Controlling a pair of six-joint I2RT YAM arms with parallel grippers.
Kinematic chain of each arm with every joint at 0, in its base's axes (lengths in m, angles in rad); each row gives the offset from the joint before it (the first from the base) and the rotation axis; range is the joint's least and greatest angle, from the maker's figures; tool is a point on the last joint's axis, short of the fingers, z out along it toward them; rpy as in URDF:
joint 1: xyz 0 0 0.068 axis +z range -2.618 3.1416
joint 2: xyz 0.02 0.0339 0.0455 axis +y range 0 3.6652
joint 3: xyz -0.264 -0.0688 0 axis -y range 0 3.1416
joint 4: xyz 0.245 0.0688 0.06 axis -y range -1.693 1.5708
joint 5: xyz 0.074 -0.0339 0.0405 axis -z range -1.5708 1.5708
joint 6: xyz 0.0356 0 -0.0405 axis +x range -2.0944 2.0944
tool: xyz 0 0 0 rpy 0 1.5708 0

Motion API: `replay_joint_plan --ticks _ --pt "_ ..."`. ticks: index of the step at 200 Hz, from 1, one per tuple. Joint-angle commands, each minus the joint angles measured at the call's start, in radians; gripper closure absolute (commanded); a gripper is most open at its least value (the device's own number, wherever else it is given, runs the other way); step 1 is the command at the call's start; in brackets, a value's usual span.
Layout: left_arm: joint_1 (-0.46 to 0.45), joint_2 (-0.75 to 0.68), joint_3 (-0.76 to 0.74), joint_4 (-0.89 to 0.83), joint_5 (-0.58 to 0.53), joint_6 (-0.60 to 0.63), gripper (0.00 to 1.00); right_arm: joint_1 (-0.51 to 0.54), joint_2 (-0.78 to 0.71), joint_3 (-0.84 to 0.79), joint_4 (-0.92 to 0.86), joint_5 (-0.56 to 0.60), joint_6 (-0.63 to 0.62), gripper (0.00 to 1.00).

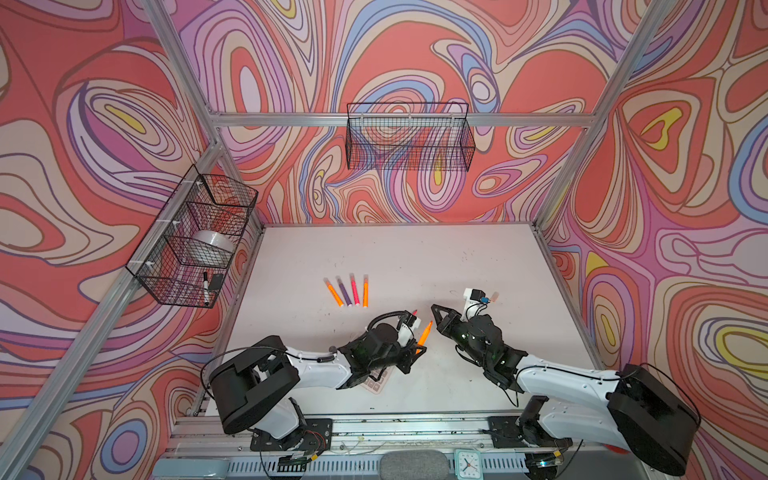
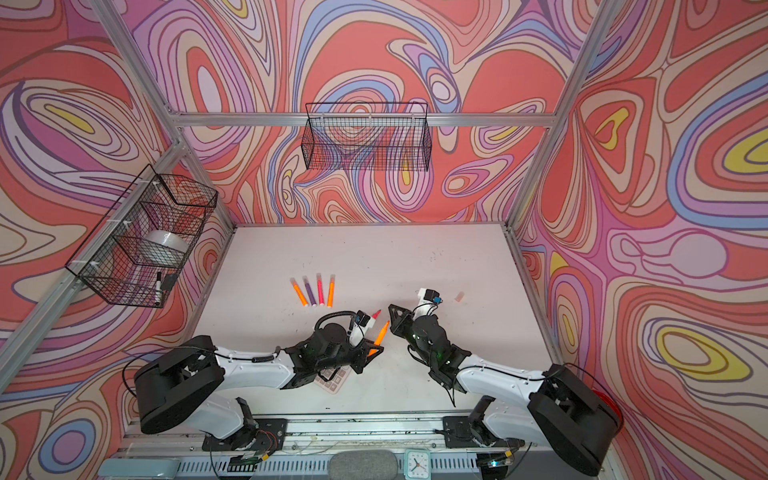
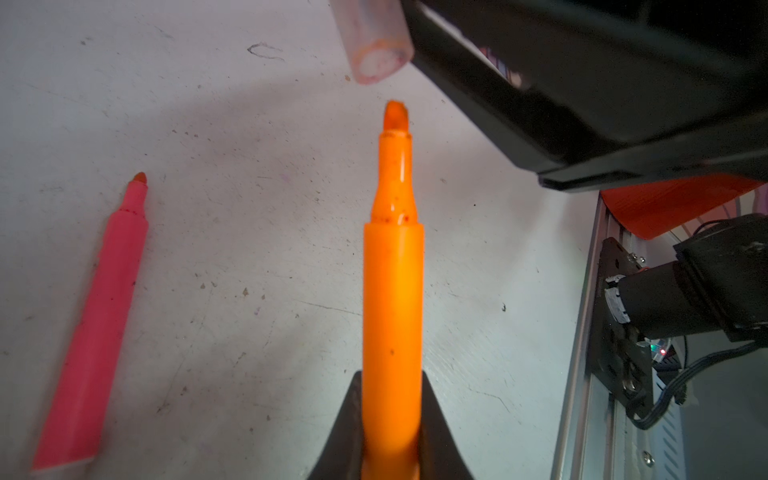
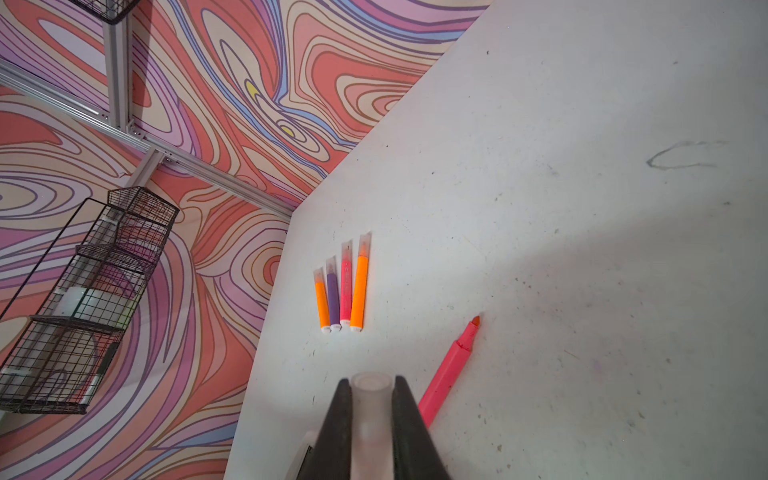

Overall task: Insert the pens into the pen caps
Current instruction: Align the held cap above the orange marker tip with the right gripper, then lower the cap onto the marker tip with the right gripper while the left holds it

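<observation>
The left fingers (image 3: 349, 419), only their tips in view, clench an orange pen (image 3: 392, 291). Its bare tip sits just short of the mouth of a pen cap (image 4: 371, 399), which is pinched between the right fingers (image 4: 409, 419). A pink pen (image 3: 95, 332) lies uncapped on the table (image 1: 415, 257), mostly hidden behind the left wrist in both top views. Four capped pens (image 1: 348, 291) lie in a row farther back. The held cap (image 2: 459, 296) is blurred.
</observation>
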Motion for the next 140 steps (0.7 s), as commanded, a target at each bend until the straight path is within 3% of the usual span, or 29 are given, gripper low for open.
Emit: replay_joint_plan --ticks 1,140 --pt "0.001 -0.024 -0.003 0.011 -0.019 0.01 1.0 0.003 0.026 0.018 0.048 -0.031 0.004 1.0" --pt "0.002 -0.048 -0.008 0.008 -0.055 -0.008 1.0 0.026 0.011 -0.039 0.072 -0.007 0.022 1.0"
